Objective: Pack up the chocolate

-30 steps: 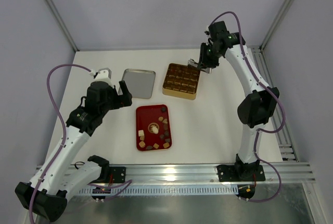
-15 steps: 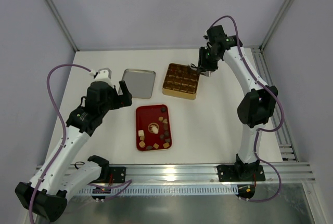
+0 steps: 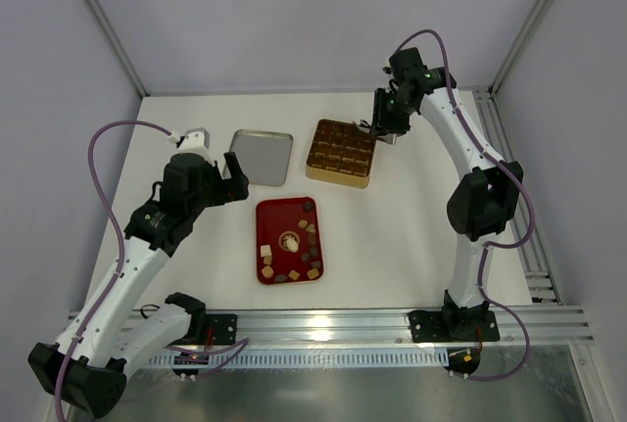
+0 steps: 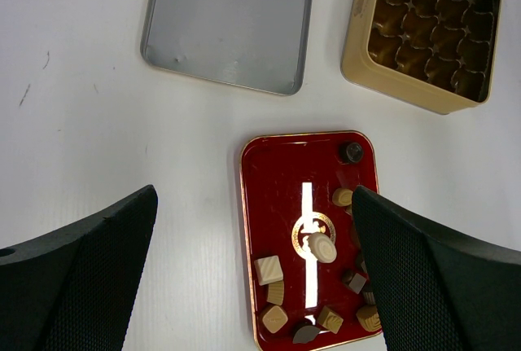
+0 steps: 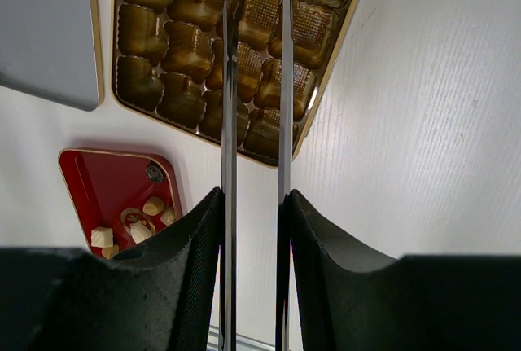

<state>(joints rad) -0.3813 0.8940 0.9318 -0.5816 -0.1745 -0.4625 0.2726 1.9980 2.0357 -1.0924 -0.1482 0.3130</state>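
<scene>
One right pincer [image 3: 374, 131] above gold tin's [image 3: 339, 181] far-right edge

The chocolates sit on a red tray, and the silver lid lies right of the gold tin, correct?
No: the silver lid lies left of the gold tin, as the top view shows. The chocolates do sit on the red tray.

1. A white bench [image 3: 196, 118] is seen, softly and evenly lit.
2. It is closed in by pale grey walls [image 3: 313, 11] behind and beside.
3. Slanted aluminium posts [image 3: 103, 21] are set at the corners, and a metal rail [image 3: 333, 322] is fixed along the near edge.
</scene>
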